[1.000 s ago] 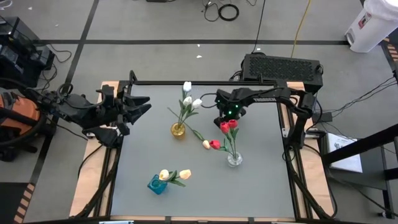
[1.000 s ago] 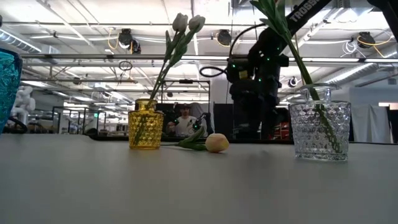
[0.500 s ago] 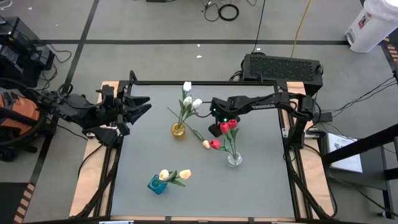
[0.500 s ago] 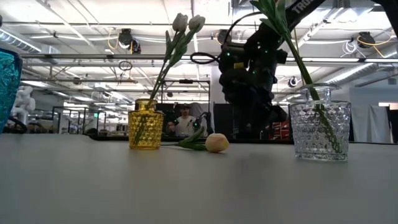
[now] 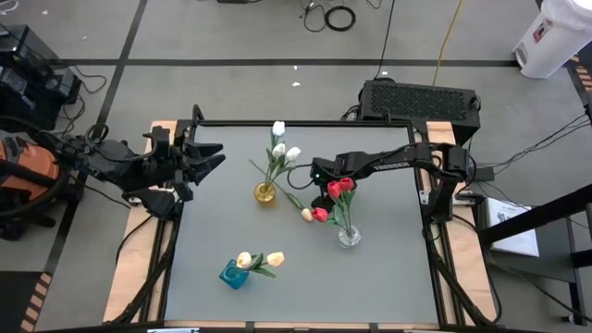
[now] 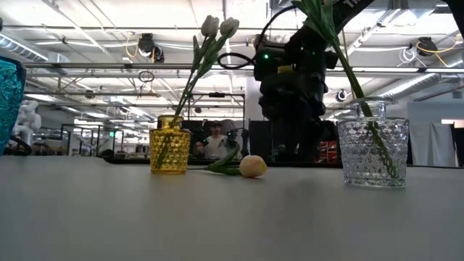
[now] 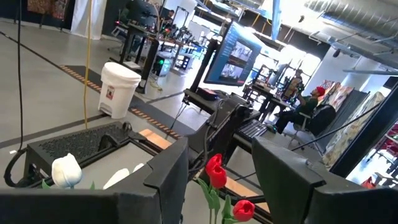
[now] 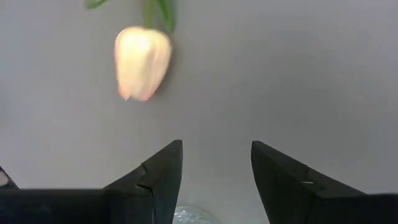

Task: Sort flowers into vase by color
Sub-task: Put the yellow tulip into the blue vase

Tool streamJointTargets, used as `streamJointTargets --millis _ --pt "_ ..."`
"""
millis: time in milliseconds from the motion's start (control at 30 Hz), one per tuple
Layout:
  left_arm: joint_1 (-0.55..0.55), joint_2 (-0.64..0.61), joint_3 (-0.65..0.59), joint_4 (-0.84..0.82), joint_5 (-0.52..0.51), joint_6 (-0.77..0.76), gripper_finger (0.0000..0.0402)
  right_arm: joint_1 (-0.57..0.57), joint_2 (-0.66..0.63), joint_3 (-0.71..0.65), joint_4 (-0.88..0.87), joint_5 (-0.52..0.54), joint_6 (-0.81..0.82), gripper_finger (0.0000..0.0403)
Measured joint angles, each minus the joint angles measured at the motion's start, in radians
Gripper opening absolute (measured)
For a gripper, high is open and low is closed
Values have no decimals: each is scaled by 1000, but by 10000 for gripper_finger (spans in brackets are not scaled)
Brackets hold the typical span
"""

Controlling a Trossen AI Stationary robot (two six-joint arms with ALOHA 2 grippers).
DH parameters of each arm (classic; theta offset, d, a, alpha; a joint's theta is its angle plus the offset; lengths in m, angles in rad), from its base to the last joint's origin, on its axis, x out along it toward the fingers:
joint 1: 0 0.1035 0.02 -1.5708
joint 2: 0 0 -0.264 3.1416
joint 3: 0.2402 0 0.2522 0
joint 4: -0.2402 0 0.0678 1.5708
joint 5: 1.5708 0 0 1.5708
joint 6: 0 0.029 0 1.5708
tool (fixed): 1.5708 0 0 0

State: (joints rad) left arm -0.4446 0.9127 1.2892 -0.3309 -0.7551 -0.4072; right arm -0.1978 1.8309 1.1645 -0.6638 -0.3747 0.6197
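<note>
Left end effector point(image 5: 215, 157) is waiting half open, well left of the yellow vase point(image 5: 265, 194). A pale yellow tulip point(image 5: 306, 215) is lying on the desk point(image 5: 388, 277) between the yellow vase and the clear vase point(image 5: 349, 237). Right end effector point(image 8: 214, 162) is hovering over it, fingers spread and empty. Risk: descending here, the arm is likely brushing the red tulips point(image 5: 340, 187) and tipping the clear vase just beside.
</note>
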Motion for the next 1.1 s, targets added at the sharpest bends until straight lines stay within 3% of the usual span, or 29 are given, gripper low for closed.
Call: streamJointTargets --millis 700,1100 --pt "0 0 0 0 0 -5 183 53 0 0 168 71 -17 183" --pt "0 0 0 0 11 -6 183 52 0 0 137 75 9 183"
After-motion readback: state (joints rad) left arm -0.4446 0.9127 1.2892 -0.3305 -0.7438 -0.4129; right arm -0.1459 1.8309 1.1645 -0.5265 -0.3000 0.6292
